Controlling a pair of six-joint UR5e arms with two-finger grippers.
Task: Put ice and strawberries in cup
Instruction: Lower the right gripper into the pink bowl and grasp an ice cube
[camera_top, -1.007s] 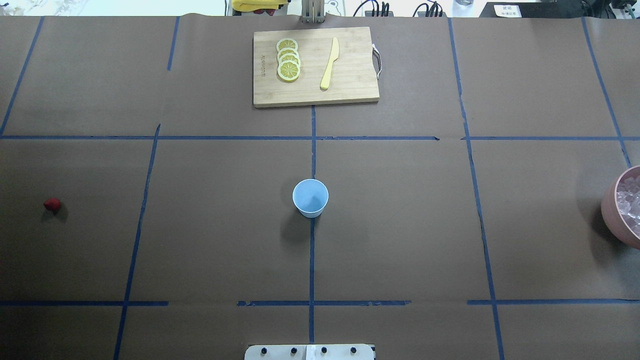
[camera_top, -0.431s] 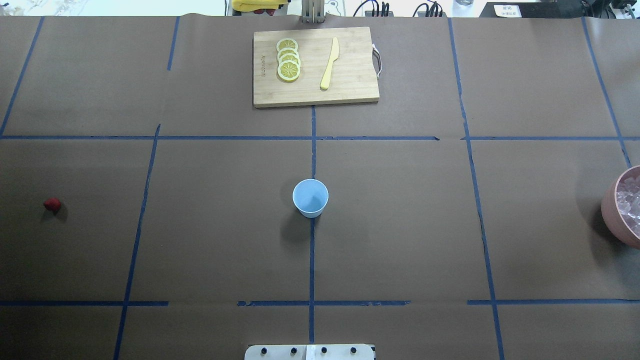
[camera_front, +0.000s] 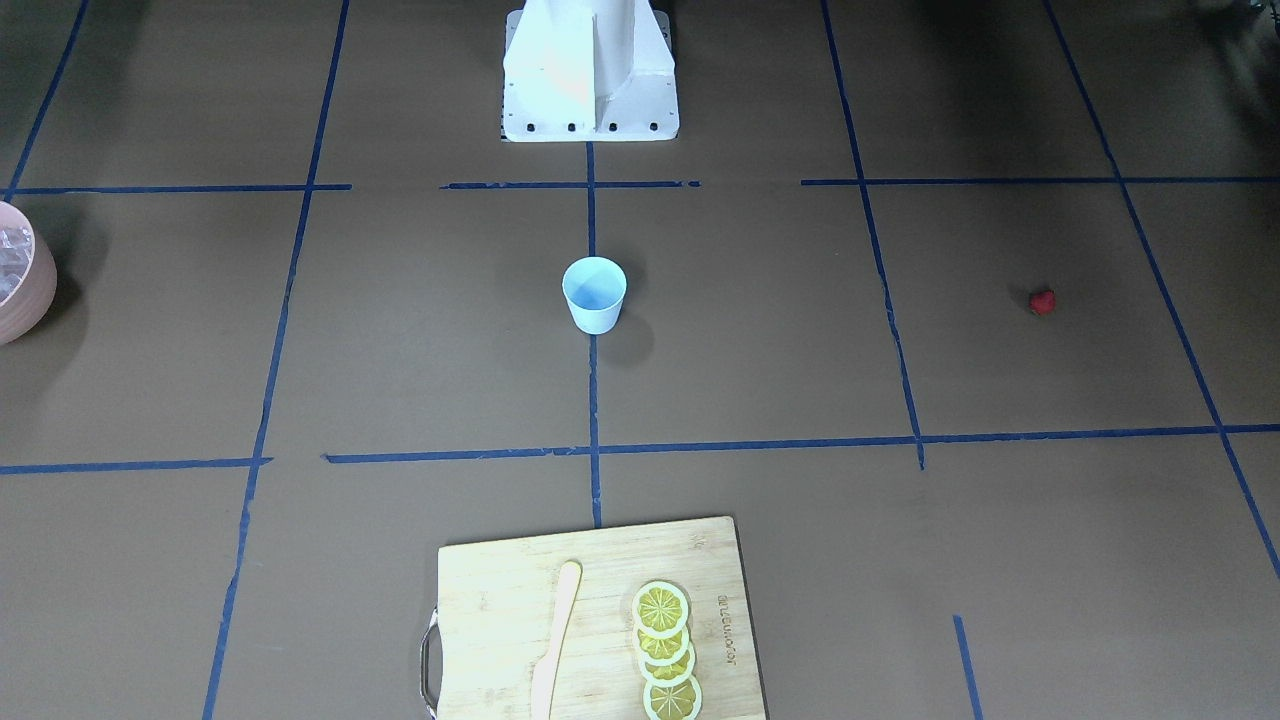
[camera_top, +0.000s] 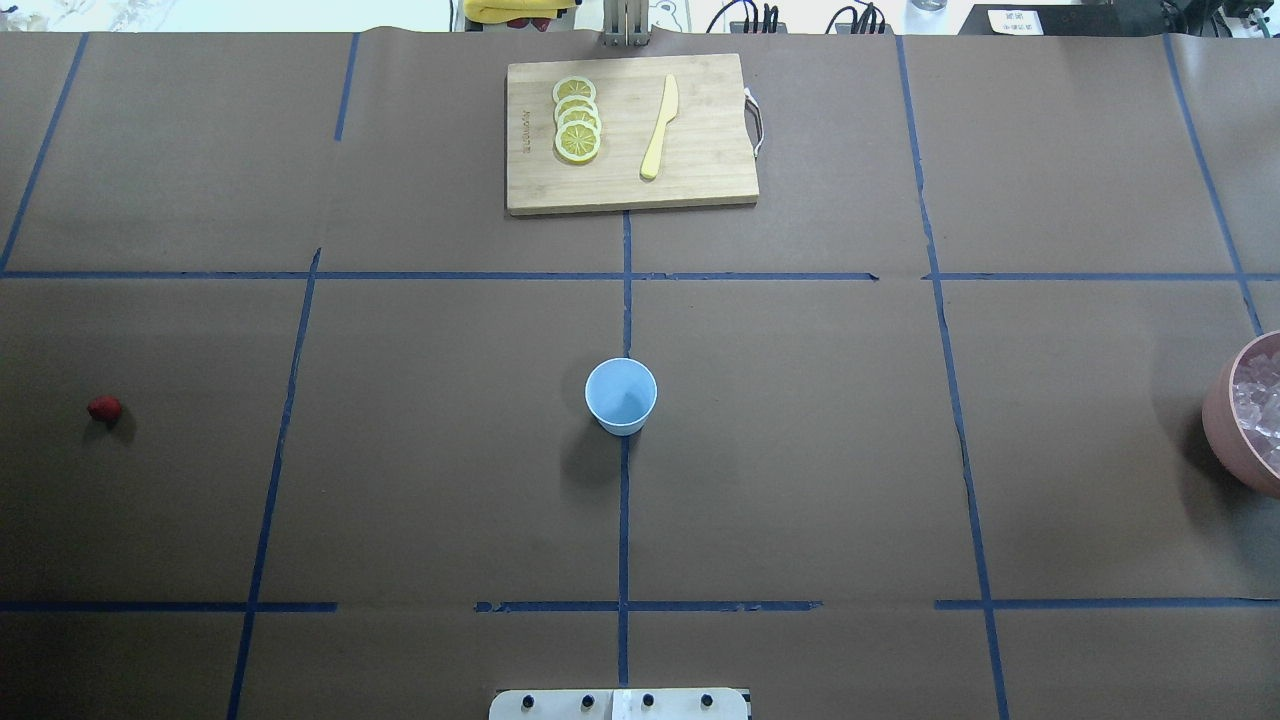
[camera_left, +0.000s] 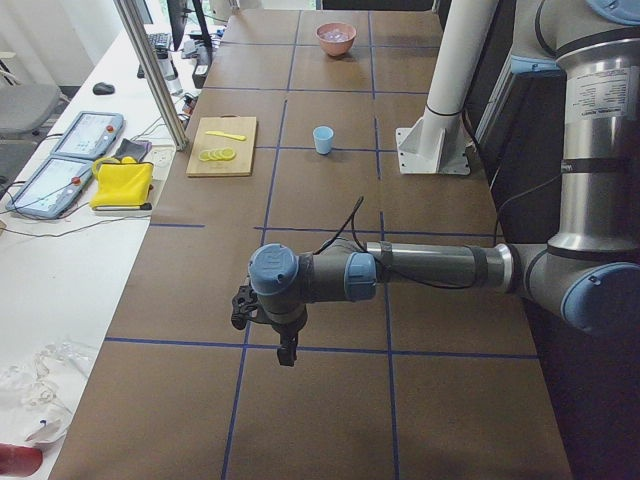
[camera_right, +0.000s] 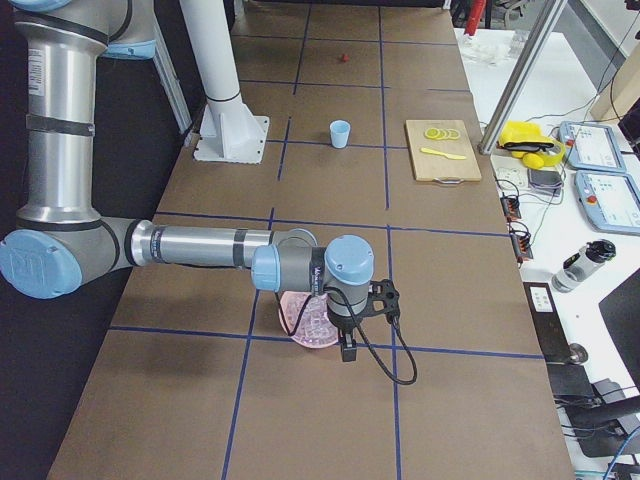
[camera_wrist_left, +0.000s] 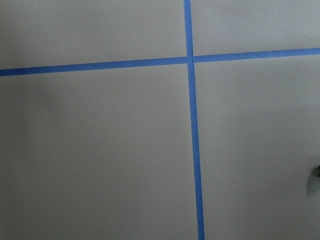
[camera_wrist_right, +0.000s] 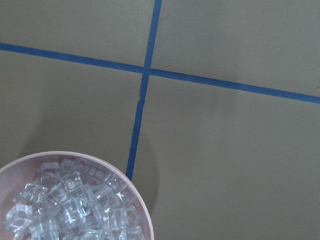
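The light blue cup stands upright and empty at the table's middle; it also shows in the front view. The small red strawberry lies alone at the far left. Several clear ice cubes fill a pink bowl at the right edge. My right gripper hangs just beside the bowl, and I cannot tell whether it is open or shut. My left gripper hangs over bare table at the left end, and I cannot tell whether it is open or shut. Neither wrist view shows any fingers.
A wooden cutting board at the far middle holds several lemon slices and a yellow knife. The robot's base stands at the near edge. Blue tape lines cross the brown table.
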